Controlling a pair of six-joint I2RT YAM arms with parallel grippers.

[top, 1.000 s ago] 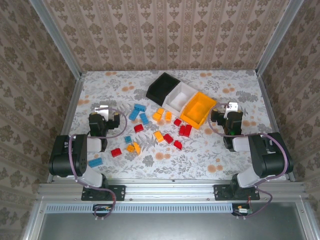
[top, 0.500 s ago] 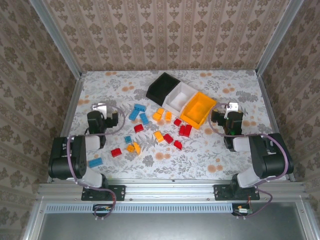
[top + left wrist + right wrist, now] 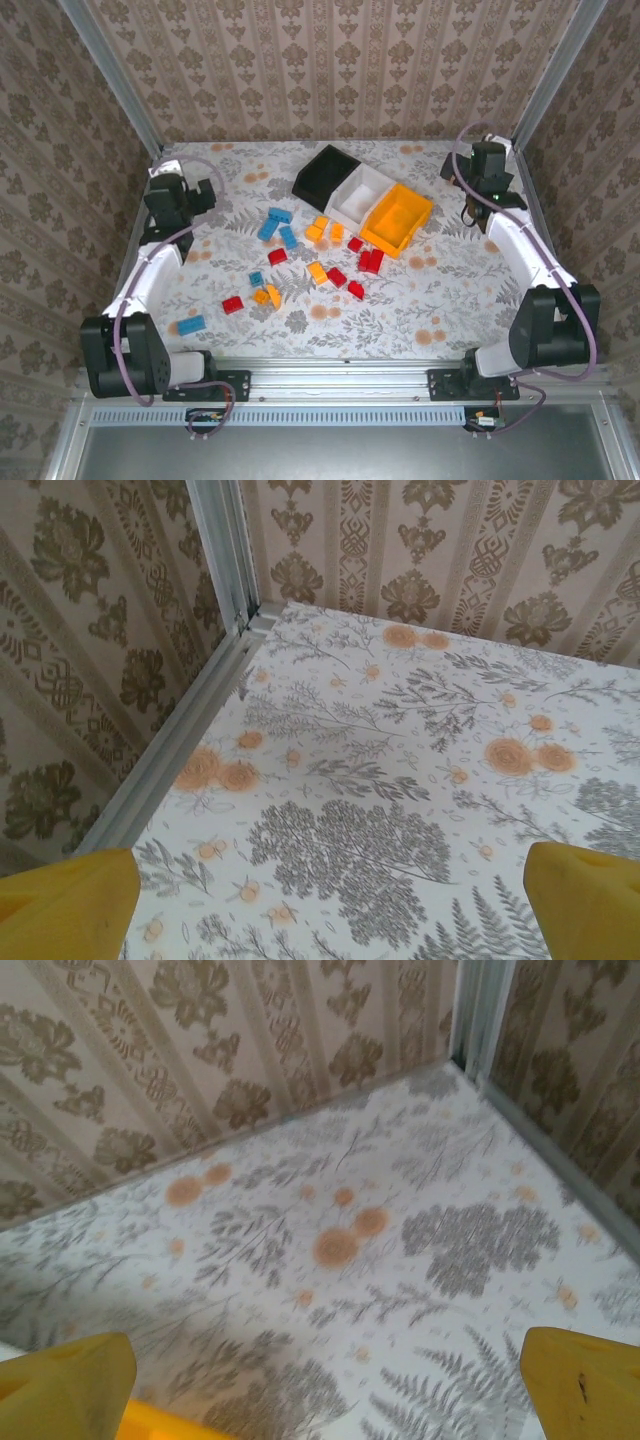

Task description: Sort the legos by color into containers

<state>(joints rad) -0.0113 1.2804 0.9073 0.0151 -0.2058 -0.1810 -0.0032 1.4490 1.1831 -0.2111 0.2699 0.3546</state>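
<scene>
Counter [image 3: 420, 300] printed with grey foliage and orange blooms across mid-frame, beige damask-papered walls [image 3: 330, 70] on three sides, metal corner posts [image 3: 108, 75] upper left and upper right, aluminium rail [image 3: 340, 378] along the bottom

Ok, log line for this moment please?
stage: sorting not begun | left claw: open, empty | right claw: open, empty | legos: loose on table | bins: look empty

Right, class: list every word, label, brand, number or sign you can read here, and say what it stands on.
None: no word, number or sign can be read.
The legos, black bin, white bin and orange bin are plain.
The wallpaper and table cover carry floral patterns, no lettering.
Any marking on the arms is too small to tell.
</scene>
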